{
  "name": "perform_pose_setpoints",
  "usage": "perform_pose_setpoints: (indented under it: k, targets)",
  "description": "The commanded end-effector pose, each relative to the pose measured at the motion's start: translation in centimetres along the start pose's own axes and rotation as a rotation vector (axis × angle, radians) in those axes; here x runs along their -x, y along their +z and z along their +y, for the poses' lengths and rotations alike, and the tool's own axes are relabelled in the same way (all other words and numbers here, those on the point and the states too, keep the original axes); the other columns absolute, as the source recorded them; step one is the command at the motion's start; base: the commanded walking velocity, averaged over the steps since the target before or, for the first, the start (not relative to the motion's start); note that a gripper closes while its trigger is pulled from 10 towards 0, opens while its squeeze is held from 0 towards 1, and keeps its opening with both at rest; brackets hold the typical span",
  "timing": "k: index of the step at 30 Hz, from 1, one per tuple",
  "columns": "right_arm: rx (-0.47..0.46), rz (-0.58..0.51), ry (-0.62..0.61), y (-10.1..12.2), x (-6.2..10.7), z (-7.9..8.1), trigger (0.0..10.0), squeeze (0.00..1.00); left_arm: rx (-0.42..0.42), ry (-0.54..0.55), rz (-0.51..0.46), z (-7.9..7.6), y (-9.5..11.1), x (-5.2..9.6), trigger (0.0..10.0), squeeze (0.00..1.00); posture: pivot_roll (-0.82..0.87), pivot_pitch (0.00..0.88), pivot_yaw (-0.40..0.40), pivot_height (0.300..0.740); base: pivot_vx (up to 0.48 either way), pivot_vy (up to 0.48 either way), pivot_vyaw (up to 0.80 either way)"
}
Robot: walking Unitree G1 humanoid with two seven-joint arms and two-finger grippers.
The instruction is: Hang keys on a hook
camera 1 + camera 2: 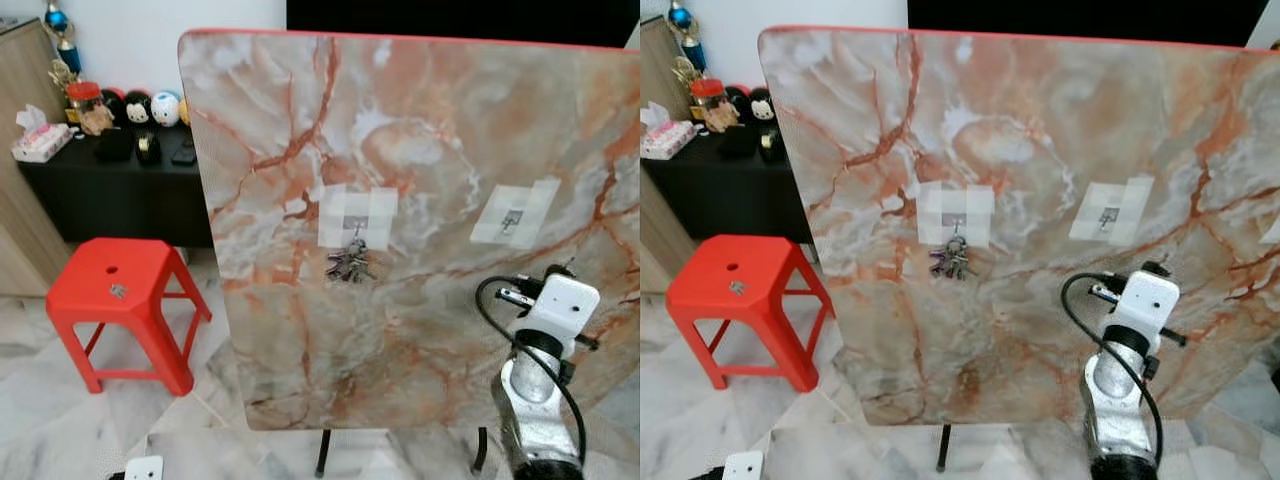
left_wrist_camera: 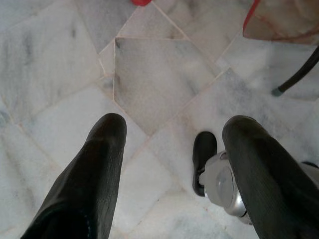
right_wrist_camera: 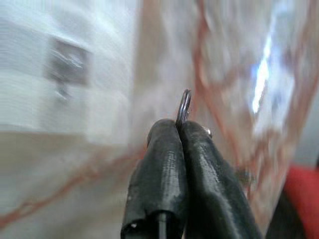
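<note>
An upright marble board (image 1: pixel 420 130) carries two taped hooks. A bunch of keys (image 1: pixel 349 262) hangs from the left hook (image 1: pixel 356 222). The right hook (image 1: pixel 511 218) is bare. My right arm (image 1: pixel 545 330) is raised in front of the board, below that bare hook. In the right wrist view my right gripper (image 3: pixel 180 127) is shut on a thin metal key ring (image 3: pixel 185 104), whose loop sticks out past the fingertips, and the taped hook (image 3: pixel 64 67) is blurred beyond it. My left gripper (image 2: pixel 172 129) hangs open over the floor with nothing between its fingers.
A red plastic stool (image 1: pixel 120 290) stands left of the board. Behind it is a black table (image 1: pixel 120 190) with toys and a tissue box (image 1: pixel 40 142). The board's black legs (image 1: pixel 322 452) stand on a marble floor (image 2: pixel 149 74). My foot (image 2: pixel 222 181) is below the left gripper.
</note>
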State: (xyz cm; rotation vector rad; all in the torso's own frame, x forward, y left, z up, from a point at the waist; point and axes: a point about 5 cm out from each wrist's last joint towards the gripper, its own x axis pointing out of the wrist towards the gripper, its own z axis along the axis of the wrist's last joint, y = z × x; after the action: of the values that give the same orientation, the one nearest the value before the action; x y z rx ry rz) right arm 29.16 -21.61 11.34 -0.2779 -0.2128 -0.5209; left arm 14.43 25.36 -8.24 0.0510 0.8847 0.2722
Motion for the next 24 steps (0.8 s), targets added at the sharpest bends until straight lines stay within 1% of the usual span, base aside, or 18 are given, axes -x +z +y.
perform_pose_setpoints:
  k: [1,3,5,7,9,12,13,16,24]
  targets:
    - [0.067,-0.074,0.045,1.21,0.01,0.78,10.0,0.0,0.003,-0.009,0.022,-0.14,-0.44,0.08,10.0,0.0,0.13,0.0,-0.068,0.74,0.0,0.0,0.0]
    - [0.122,-0.094,0.064,1.39,0.04,1.19,10.0,0.0,0.004,-0.008,0.023,-0.08,-0.44,0.08,10.0,0.0,0.13,0.0,-0.069,0.74,0.0,0.0,0.0]
    - [0.158,-0.066,0.071,1.09,-0.02,1.57,10.0,0.0,0.005,-0.007,0.024,0.01,-0.47,0.1,10.0,0.0,0.13,0.0,-0.07,0.74,0.0,0.0,0.0]
    - [0.177,-0.056,0.059,1.01,-0.02,1.57,10.0,0.0,0.006,-0.007,0.025,0.04,-0.49,0.1,10.0,0.0,0.13,0.0,-0.072,0.74,0.0,0.0,0.0]
    - [0.233,-0.087,0.061,1.34,-0.05,1.54,10.0,0.0,0.01,-0.007,0.028,-0.02,-0.52,0.1,10.0,0.0,0.13,0.0,-0.071,0.74,0.0,0.0,0.0]
    - [0.243,-0.089,0.059,1.4,-0.03,1.53,10.0,0.0,0.011,-0.01,0.03,-0.17,-0.48,0.07,10.0,0.0,0.13,0.0,-0.072,0.74,0.0,0.0,0.0]
    - [0.267,-0.097,0.053,1.5,-0.01,1.45,10.0,0.0,0.011,-0.014,0.033,-0.45,-0.4,0.01,10.0,0.0,0.13,0.0,-0.072,0.74,0.0,0.0,0.0]
    - [0.288,-0.097,0.042,1.55,-0.01,1.33,10.0,0.0,0.01,-0.021,0.035,-0.8,-0.26,-0.07,10.0,0.0,0.13,0.0,-0.072,0.74,0.0,0.0,0.0]
    - [0.345,-0.085,0.026,1.42,-0.16,1.18,10.0,0.0,0.011,-0.023,0.039,-0.9,-0.41,-0.03,10.0,0.0,0.13,0.0,-0.072,0.74,0.0,0.0,0.0]
